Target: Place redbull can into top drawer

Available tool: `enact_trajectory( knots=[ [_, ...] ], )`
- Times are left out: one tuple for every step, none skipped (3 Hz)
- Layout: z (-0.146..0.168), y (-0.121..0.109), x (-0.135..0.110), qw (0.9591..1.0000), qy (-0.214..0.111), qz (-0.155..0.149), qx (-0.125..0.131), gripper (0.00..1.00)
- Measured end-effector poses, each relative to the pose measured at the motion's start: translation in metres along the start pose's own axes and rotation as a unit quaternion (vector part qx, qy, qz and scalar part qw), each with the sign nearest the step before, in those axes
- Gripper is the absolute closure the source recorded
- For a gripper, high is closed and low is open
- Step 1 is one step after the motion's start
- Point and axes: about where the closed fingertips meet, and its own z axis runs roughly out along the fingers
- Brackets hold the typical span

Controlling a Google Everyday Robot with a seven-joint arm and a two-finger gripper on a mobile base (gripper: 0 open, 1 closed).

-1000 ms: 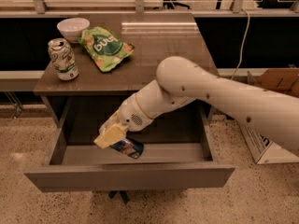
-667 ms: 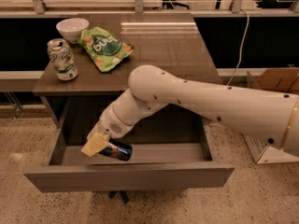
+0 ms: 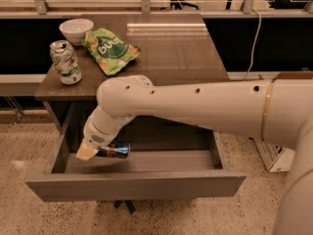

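Observation:
The redbull can (image 3: 116, 151), slim and blue and silver, lies on its side low inside the open top drawer (image 3: 137, 185), near the drawer's left end. My gripper (image 3: 94, 151) reaches down into the drawer from the right on the white arm and is opening at the left end of the can. Its yellowish fingertips (image 3: 86, 153) show at the can's left. I cannot tell whether the can touches the drawer floor.
On the brown table (image 3: 181, 48) above the drawer stand a green-and-white can (image 3: 66, 62), a white bowl (image 3: 76, 29) and a green snack bag (image 3: 110, 50). Boxes (image 3: 276, 155) sit on the floor at the right. My arm crosses the drawer's right half.
My gripper has moved left inside the drawer, carrying the can with it. The can has gone from the drawer's middle to its left part.

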Motion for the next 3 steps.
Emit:
enact_trajectory(
  knots=[
    [0.027, -0.014, 0.010, 0.9993, 0.012, 0.035, 0.001, 0.07],
    [0.038, -0.025, 0.017, 0.9973, 0.002, 0.073, -0.007, 0.00],
    [0.040, -0.025, 0.017, 0.9972, 0.002, 0.075, -0.008, 0.00]
  ],
)
